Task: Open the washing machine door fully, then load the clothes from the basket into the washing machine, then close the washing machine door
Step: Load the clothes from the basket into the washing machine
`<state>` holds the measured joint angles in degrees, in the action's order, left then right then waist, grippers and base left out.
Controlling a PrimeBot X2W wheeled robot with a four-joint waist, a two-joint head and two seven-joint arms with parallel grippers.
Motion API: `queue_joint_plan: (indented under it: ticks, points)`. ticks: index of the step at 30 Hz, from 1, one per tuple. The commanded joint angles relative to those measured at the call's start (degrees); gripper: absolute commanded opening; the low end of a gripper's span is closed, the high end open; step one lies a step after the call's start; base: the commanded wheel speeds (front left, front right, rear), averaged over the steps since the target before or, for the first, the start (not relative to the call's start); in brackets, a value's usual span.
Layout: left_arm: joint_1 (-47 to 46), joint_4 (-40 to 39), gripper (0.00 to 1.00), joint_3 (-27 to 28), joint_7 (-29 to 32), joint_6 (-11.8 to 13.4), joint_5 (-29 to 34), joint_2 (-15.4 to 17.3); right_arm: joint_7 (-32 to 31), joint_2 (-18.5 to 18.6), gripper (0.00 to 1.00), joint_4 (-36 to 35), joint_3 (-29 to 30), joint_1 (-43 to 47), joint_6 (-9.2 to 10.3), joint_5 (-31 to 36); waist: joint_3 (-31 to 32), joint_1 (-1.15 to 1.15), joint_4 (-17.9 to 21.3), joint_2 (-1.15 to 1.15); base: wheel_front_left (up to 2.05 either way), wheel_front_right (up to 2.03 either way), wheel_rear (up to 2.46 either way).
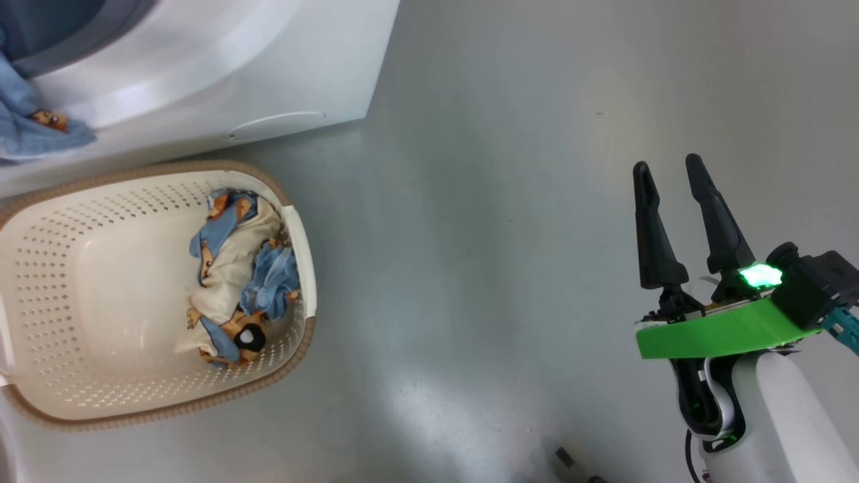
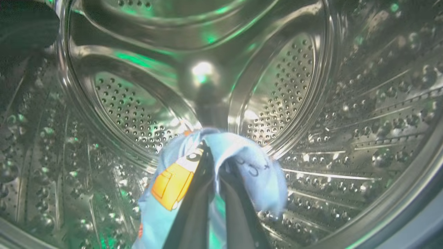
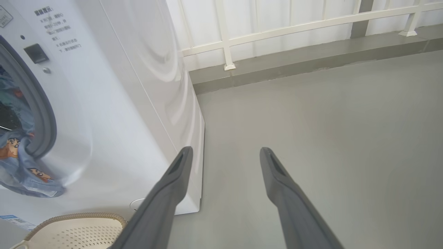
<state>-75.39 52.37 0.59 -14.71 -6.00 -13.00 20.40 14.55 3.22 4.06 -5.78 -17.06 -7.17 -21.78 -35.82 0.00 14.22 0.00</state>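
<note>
Clothes (image 1: 241, 282) half loaded: one bundle (image 1: 231, 265) sits in the basket (image 1: 168, 168), one blue piece (image 1: 40, 131) droops from the washing machine (image 1: 268, 60) mouth (so door judged open). Left gripper (image 2: 216, 171) fingers pinch a blue print garment (image 2: 256, 162) inside the steel drum (image 2: 294, 69). Right gripper (image 1: 668, 166) fingers wide, empty, above floor (image 1: 503, 201). Left to do: release, load the bundle, shut door. Printed lines (image 3: 57, 29) on machine front and blue sticker (image 3: 15, 221) too small to read.

Plain grey floor (image 1: 510, 268) in front of me, kinda glossy. Sitting right on it: the white washing machine (image 1: 282, 60), and the cream basket (image 1: 87, 221) just in front of that.
</note>
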Motion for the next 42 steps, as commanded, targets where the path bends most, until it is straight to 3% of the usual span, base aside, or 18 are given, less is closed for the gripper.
queue_joint_plan:
  ticks: [1,2,3,18,42]
  points:
    - [-0.08,-0.97,0.31,0.73,-0.29,-0.14,0.73,2.51,0.45,-0.09,1.0,-1.19,-1.31,0.53,-0.32,-1.02,0.16,0.0,-0.03,0.0,0.0,0.0,0.0]
    - [-0.21,-0.07,0.95,0.88,-0.29,-0.12,0.79,2.41,0.45,-0.11,1.0,-1.17,-1.28,0.56,-0.32,-1.03,0.28,0.0,-0.06,0.0,0.0,0.0,0.0]
    - [-0.39,0.58,1.0,0.86,-0.29,-0.15,0.97,2.36,0.45,-0.12,1.0,-1.16,-1.28,0.58,-0.32,-1.04,0.37,0.0,-0.09,0.0,0.0,0.0,0.0]
    - [1.7,3.8,1.0,3.27,-0.29,-0.01,1.26,1.13,0.45,-0.03,1.0,-0.87,-1.13,0.89,-0.32,-0.83,2.81,0.0,-0.62,0.0,0.0,0.0,0.0]
    - [24.64,-10.77,1.0,9.29,-0.29,-1.2,2.0,-7.06,0.45,4.36,1.0,-0.36,-0.48,2.07,-0.32,0.04,13.29,0.0,-4.84,0.0,0.0,0.0,0.0]
